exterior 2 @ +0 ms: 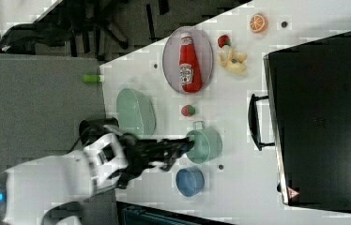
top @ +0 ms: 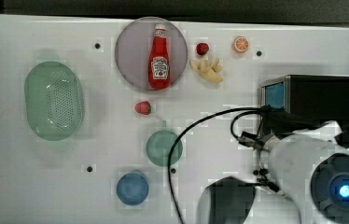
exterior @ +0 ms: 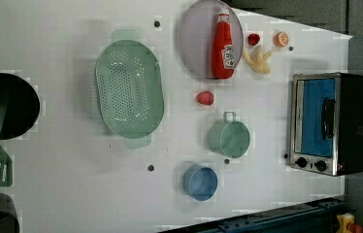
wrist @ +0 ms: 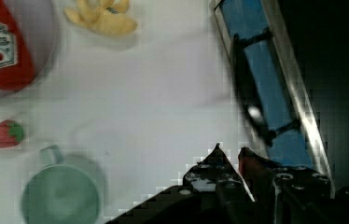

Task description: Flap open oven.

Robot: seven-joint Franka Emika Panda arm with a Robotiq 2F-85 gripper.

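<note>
Oven (exterior: 330,124) door seems shut; arm (top: 303,163) hides its front in top view.

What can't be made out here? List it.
- Oven front, top view: the arm covers its lower part.
- Oven knobs, left view: too small to read markings.
- End effector, wrist view: cut off by the edge; open or shut unclear.
</note>
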